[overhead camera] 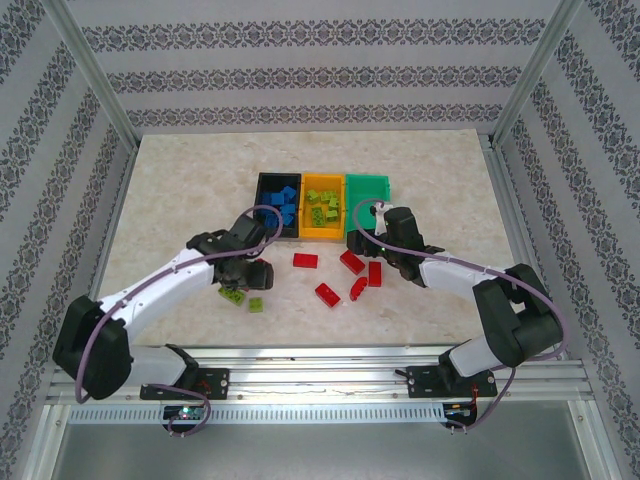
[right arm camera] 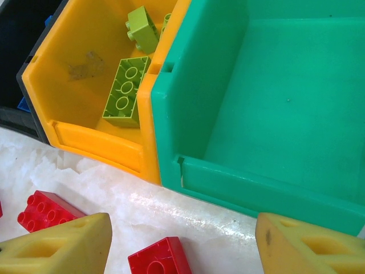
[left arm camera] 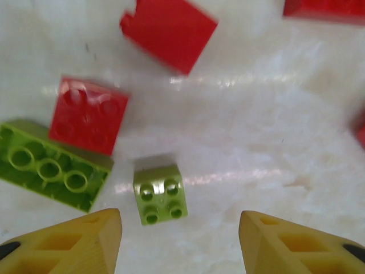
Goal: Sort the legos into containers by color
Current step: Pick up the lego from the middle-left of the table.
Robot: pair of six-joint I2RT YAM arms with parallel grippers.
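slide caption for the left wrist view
Open jaws frame a small lime green studded plastic brick on the marbled table, red plastic bricks beyond.

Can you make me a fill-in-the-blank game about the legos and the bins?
The black bin holds only ____ legos.
The bin with nothing in it is ____.
The left hand hangs open over a small ____ lego.
The loose legos in front of the right hand are ____.
Missing words: blue; green; lime green; red.
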